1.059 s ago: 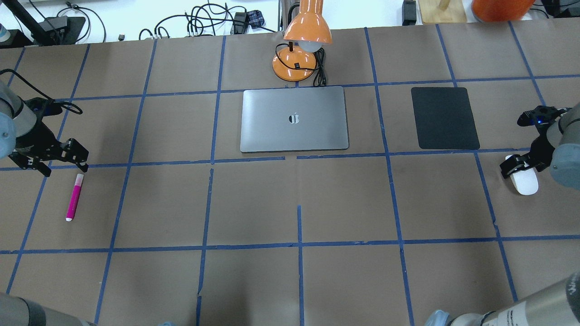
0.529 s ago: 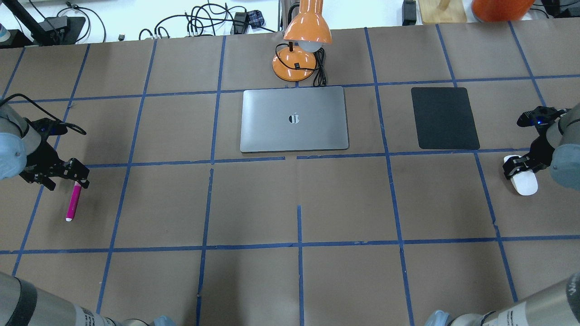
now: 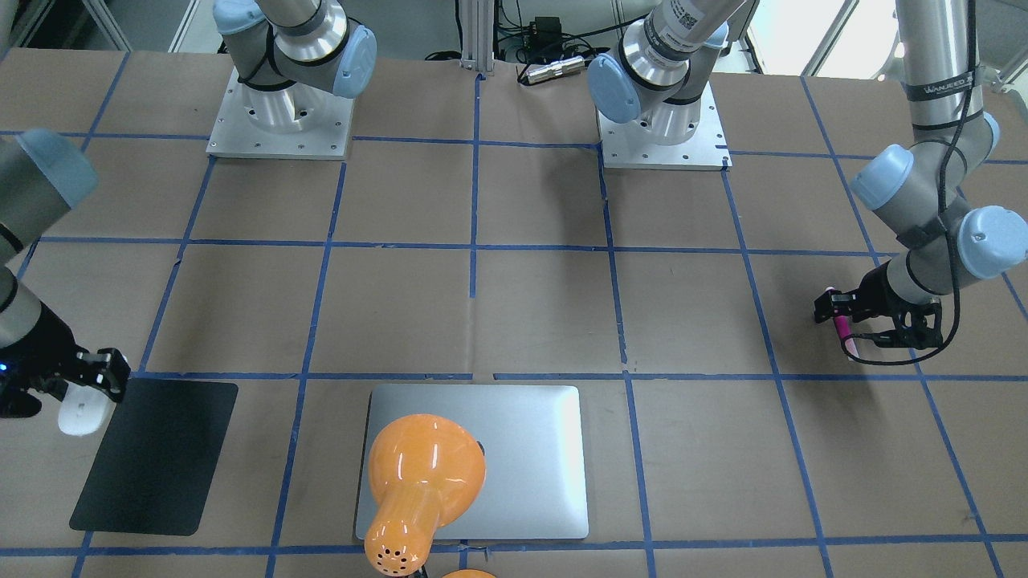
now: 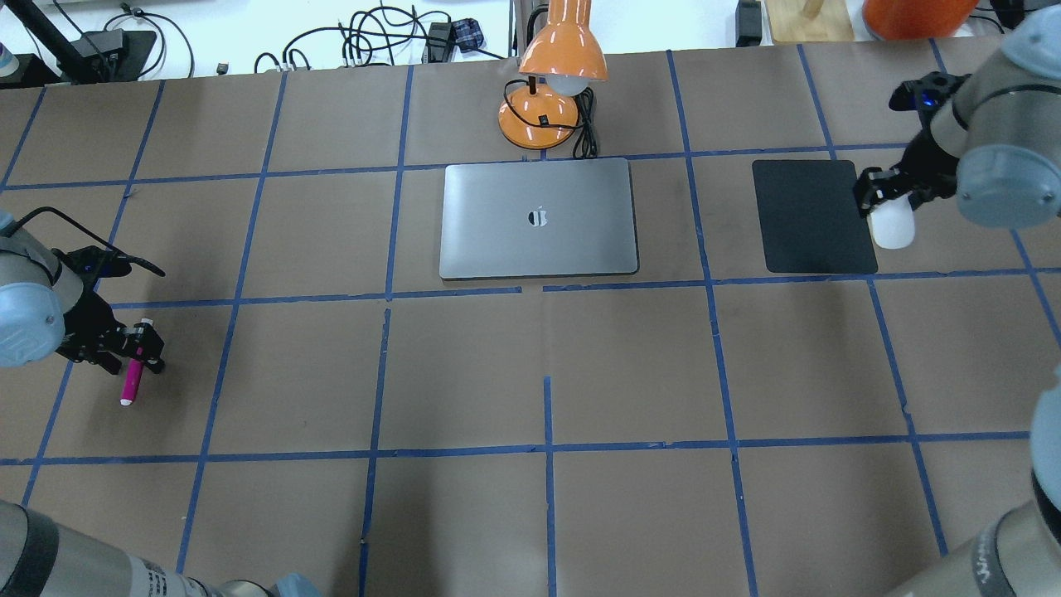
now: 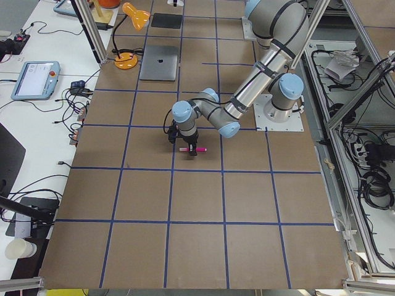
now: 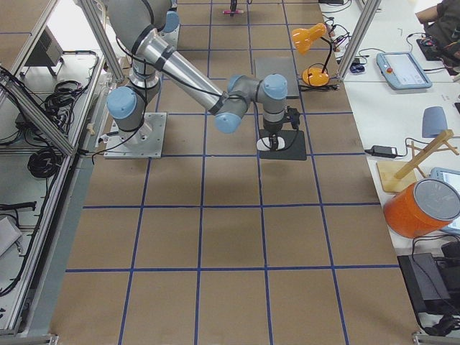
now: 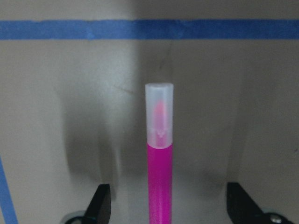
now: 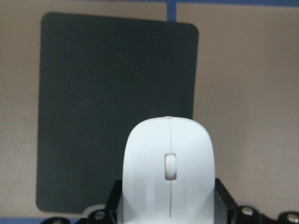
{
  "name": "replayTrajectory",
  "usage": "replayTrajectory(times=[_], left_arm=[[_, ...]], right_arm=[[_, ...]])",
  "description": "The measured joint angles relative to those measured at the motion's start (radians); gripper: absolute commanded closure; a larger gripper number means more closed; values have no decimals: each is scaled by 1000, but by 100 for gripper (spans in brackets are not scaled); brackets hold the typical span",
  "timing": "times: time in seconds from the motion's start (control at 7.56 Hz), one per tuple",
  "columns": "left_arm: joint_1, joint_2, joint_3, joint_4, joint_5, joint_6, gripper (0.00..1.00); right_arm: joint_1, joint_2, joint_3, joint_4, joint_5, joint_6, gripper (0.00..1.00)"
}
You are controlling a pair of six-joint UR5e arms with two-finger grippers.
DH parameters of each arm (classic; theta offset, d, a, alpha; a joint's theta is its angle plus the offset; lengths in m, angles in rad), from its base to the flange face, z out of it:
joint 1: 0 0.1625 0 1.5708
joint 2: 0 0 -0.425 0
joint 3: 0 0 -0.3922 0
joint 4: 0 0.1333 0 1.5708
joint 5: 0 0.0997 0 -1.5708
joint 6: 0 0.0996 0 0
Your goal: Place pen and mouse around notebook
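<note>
The magenta pen (image 4: 129, 384) lies flat on the table at the left, pale cap toward the far side. My left gripper (image 4: 133, 350) is low over its upper half and open; in the left wrist view the fingers (image 7: 100, 207) stand well clear on either side of the pen (image 7: 160, 177). My right gripper (image 4: 891, 199) is shut on the white mouse (image 4: 893, 227) and holds it in the air over the right edge of the black mat (image 4: 808, 215). The silver notebook (image 4: 539, 217) lies closed at the centre back.
An orange desk lamp (image 4: 551, 83) with a black cord stands just behind the notebook, and in the front-facing view its shade hides part of the notebook (image 3: 538, 474). Blue tape lines grid the brown table (image 4: 547, 373). Cables and boxes lie beyond the far edge.
My right gripper has lifted the mouse off the table and carried it toward the far side, to the black mat's right edge. My left gripper has come down over the pen's cap end.
</note>
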Motion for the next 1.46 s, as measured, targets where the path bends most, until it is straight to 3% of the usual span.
replayTrajectory(times=[0.26, 0.4, 0.53, 0.66, 0.93, 1.46], left_arm=[[0, 2, 4, -3, -1, -1, 100], [0, 7, 9, -3, -1, -3, 100], [-6, 19, 21, -4, -1, -18, 100], [-23, 38, 41, -17, -2, -49, 100], [-146, 89, 92, -111, -10, -191, 100], [-527, 124, 147, -151, -60, -1022, 100]], right_arm=[[73, 148, -152, 35, -21, 62, 68], [83, 185, -172, 39, -28, 69, 44], [86, 203, -178, 41, -31, 71, 8], [87, 211, -179, 43, -33, 72, 0], [87, 211, -180, 65, -41, 72, 0], [147, 108, -254, 260, -100, 84, 0]])
